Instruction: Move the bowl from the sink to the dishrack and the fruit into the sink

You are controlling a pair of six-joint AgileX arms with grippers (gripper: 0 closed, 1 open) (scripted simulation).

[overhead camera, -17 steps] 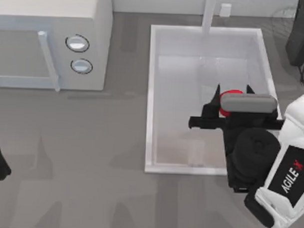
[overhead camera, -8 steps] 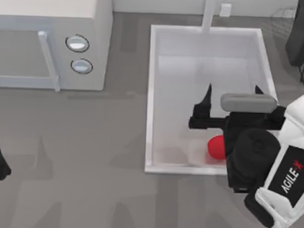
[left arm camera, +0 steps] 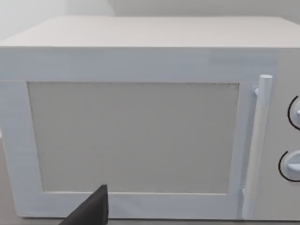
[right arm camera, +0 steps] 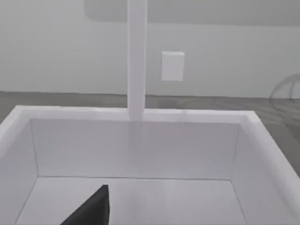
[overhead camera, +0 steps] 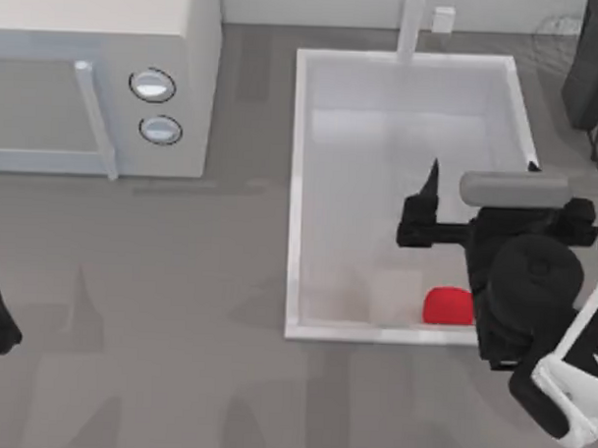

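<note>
Fruit [overhead camera: 447, 306] half hidden behind right arm, lower right of sink [overhead camera: 298, 185]. Right tool [overhead camera: 481, 171] spread apart, empty. Dishrack [overhead camera: 561, 32] cut off at the upper right. Grey bench [overhead camera: 177, 328].

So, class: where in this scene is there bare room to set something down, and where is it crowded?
Bare table lies in front of the microwave, left of the sink. The sink floor near the faucet is bare too. The near right corner is crowded: the fruit lies beside the open right gripper.
</note>
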